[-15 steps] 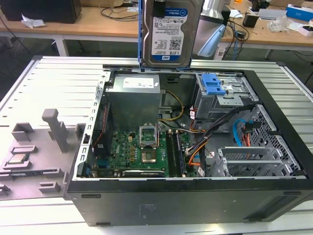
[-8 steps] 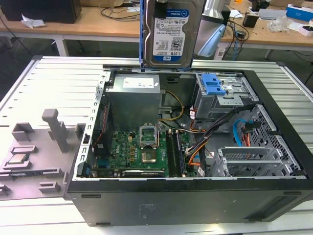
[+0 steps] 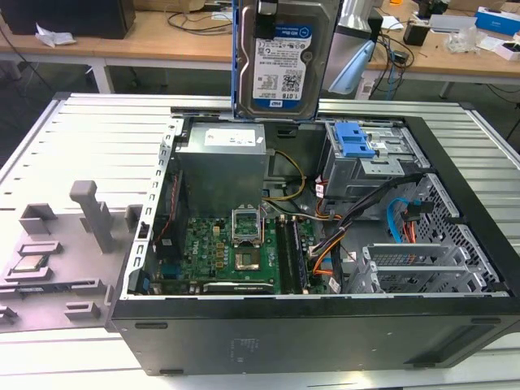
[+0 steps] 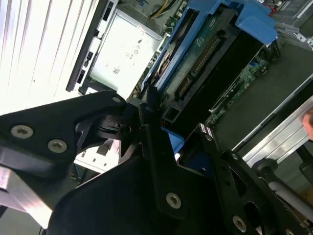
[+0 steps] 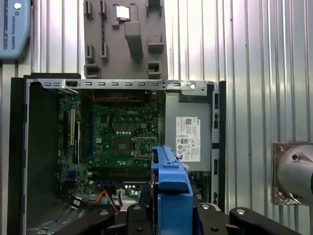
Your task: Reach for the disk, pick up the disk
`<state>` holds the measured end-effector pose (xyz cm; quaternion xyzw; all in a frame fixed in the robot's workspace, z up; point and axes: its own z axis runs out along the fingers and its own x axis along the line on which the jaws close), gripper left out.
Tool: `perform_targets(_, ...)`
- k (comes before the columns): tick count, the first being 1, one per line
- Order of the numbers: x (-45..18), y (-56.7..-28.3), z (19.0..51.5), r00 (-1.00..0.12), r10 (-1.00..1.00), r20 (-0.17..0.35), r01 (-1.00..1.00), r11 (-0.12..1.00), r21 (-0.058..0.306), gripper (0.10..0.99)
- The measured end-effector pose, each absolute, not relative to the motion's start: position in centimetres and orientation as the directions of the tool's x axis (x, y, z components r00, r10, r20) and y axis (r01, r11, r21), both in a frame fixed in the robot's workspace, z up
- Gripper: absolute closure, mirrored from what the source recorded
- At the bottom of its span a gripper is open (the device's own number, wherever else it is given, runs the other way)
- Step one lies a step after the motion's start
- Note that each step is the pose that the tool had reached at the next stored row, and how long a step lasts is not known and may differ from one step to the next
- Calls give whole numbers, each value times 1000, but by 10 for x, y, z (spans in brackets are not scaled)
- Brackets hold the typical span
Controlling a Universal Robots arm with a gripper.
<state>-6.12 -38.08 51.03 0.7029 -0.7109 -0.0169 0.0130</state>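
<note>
I have the gripper [image 4: 177,133] clamped tight on the disk [image 3: 274,58], biting on its blue frame [image 5: 171,188]. The disk hangs upright, clear above the open case [image 3: 284,335]. It is silver metal with a white-and-blue label, and blue plastic runs along its edges.

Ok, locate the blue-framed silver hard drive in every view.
Exterior view: blue-framed silver metal hard drive, upright above the black computer case.
First wrist view: drive edge-on, over the green motherboard.
Second wrist view: drive clamped in the black claw.
Shared landmark: grey white-labelled power supply box.
</note>
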Motion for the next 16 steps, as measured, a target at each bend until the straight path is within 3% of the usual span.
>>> perform_targets(16, -61, -384, 496, -11, -1000, -5, -999, 11, 42, 722)
